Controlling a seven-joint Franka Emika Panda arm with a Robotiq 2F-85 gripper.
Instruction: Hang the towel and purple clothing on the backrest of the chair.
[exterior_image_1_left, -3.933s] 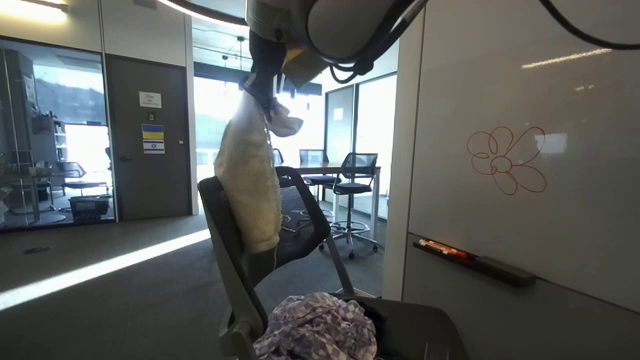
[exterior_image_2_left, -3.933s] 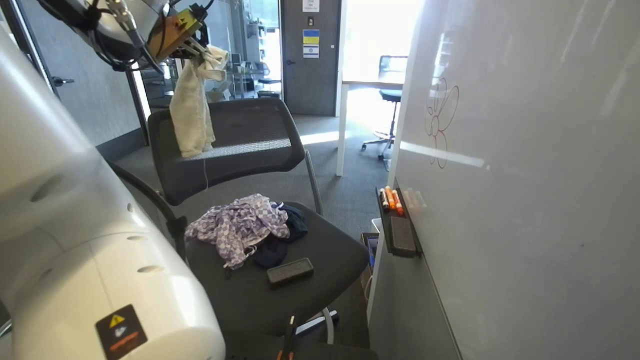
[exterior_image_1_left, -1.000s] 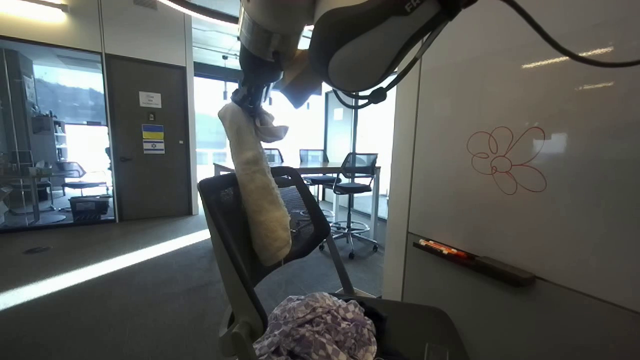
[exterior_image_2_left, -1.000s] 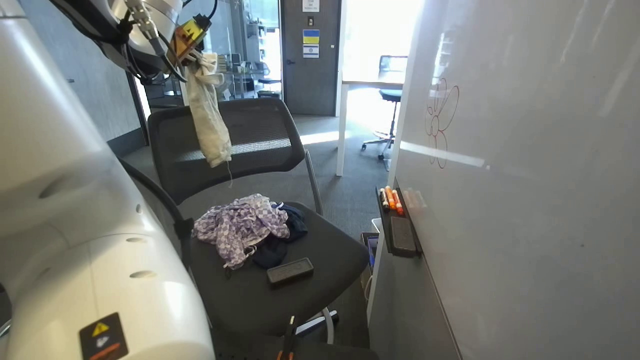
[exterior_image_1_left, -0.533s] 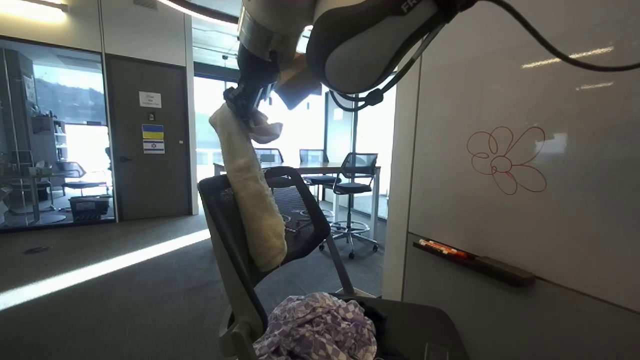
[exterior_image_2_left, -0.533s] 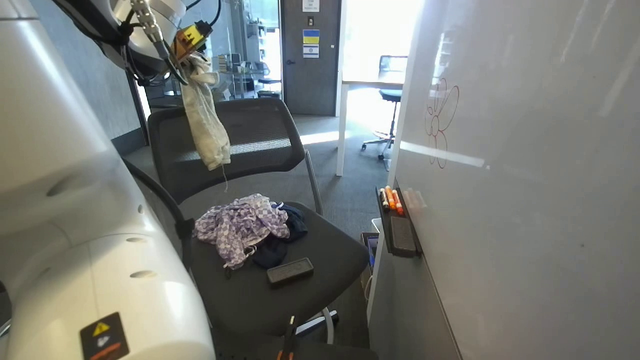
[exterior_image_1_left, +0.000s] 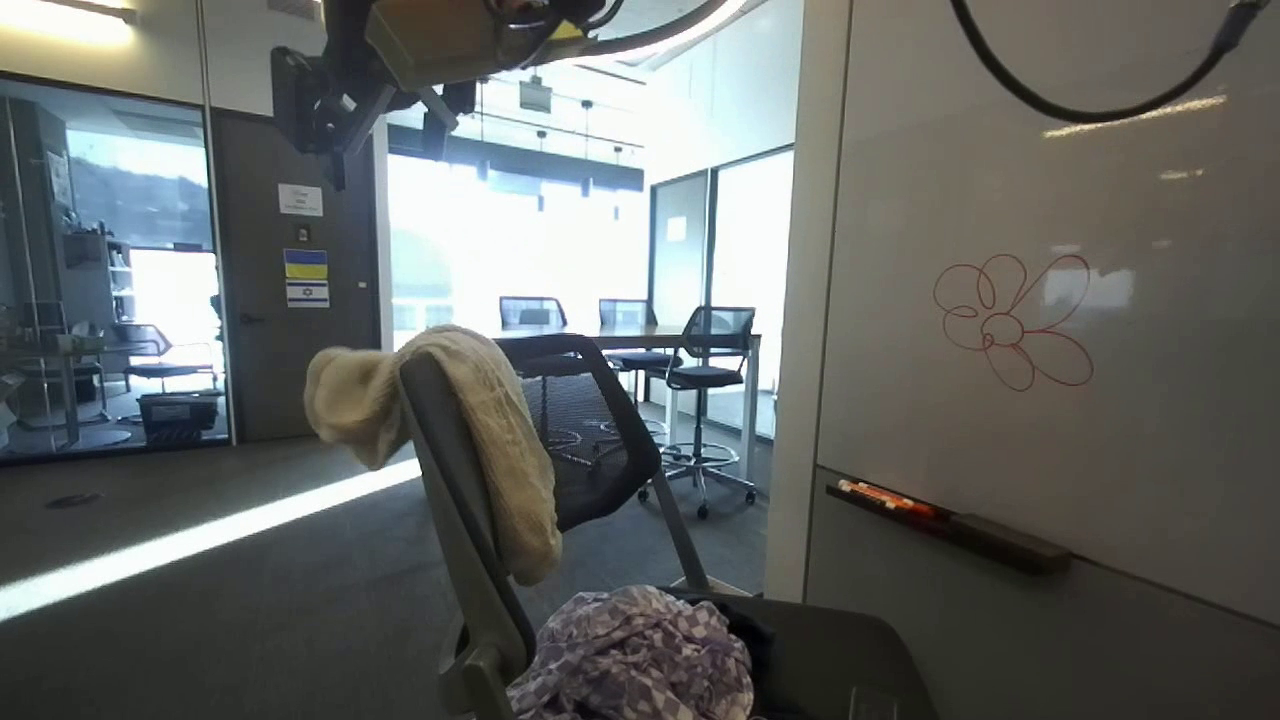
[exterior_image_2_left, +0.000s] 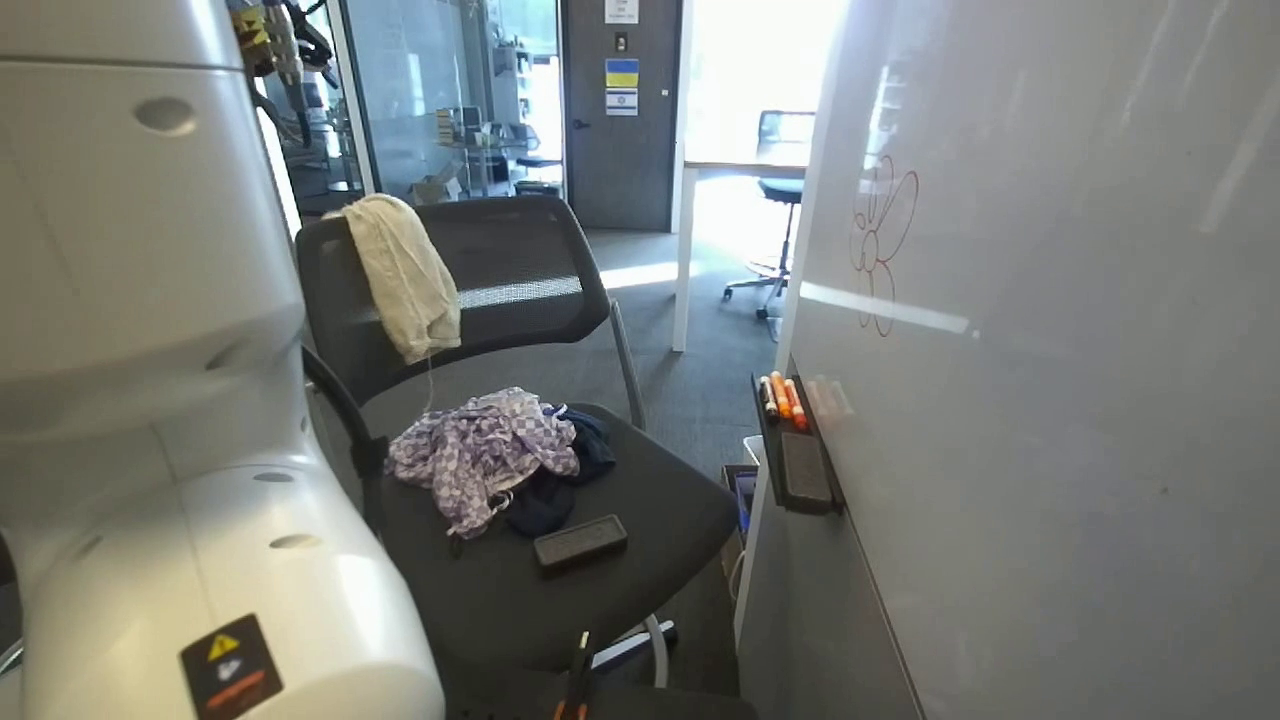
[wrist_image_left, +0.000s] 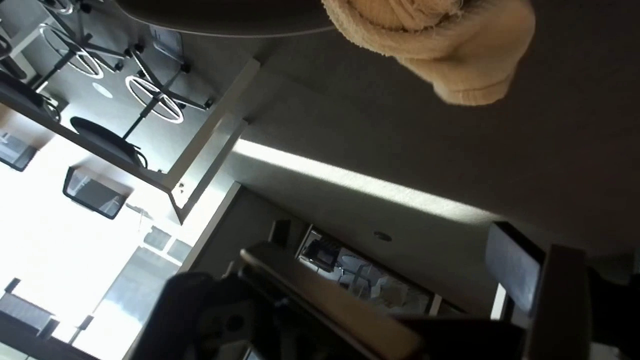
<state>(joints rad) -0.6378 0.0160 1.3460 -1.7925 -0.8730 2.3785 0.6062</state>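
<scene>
The cream towel (exterior_image_1_left: 490, 430) lies draped over the top edge of the chair backrest (exterior_image_2_left: 520, 260), its long part down the front and a bunched end behind. In the wrist view that bunched towel end (wrist_image_left: 470, 55) shows at the top, apart from the fingers. My gripper (exterior_image_1_left: 390, 155) is up above and behind the backrest, open and holding nothing. Its two fingers stand wide apart in the wrist view, with only background between them. The purple checked clothing (exterior_image_2_left: 485, 445) sits crumpled on the chair seat, visible in both exterior views.
On the seat (exterior_image_2_left: 560, 610) are also a dark cloth (exterior_image_2_left: 590, 445) and a black eraser (exterior_image_2_left: 580, 543). A whiteboard (exterior_image_1_left: 1020, 200) with a marker tray (exterior_image_2_left: 805, 470) stands beside the chair. A high table and several chairs (exterior_image_1_left: 705, 375) are farther back.
The gripper has opened and let go of the towel, then risen away from it. The towel's upper end has dropped over behind the backrest; the purple clothing has not moved.
</scene>
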